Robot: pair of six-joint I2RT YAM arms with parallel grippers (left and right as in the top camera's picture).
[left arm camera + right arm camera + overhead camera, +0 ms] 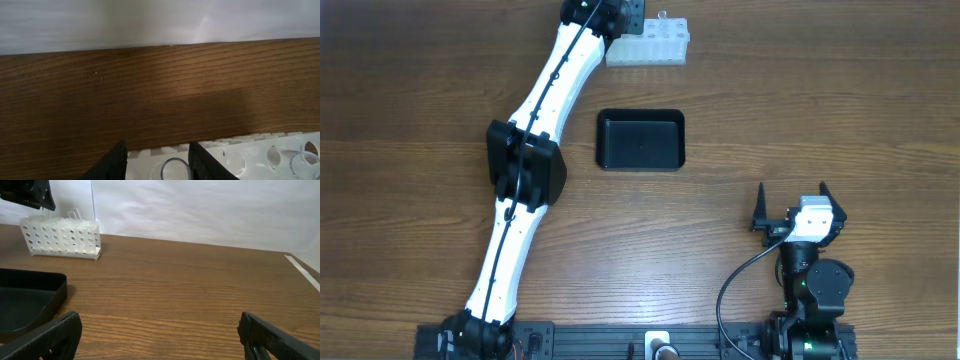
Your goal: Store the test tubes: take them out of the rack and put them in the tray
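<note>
Left gripper is hovering at the white rack, fingers apart on either side of a test tube standing in it. Right gripper is sitting spread wide, well apart from the black tray.

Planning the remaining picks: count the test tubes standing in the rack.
2. One test tube stands between the fingers of the left hand, at one end of the rack. Another stands farther along the rack. More may be hidden.
</note>
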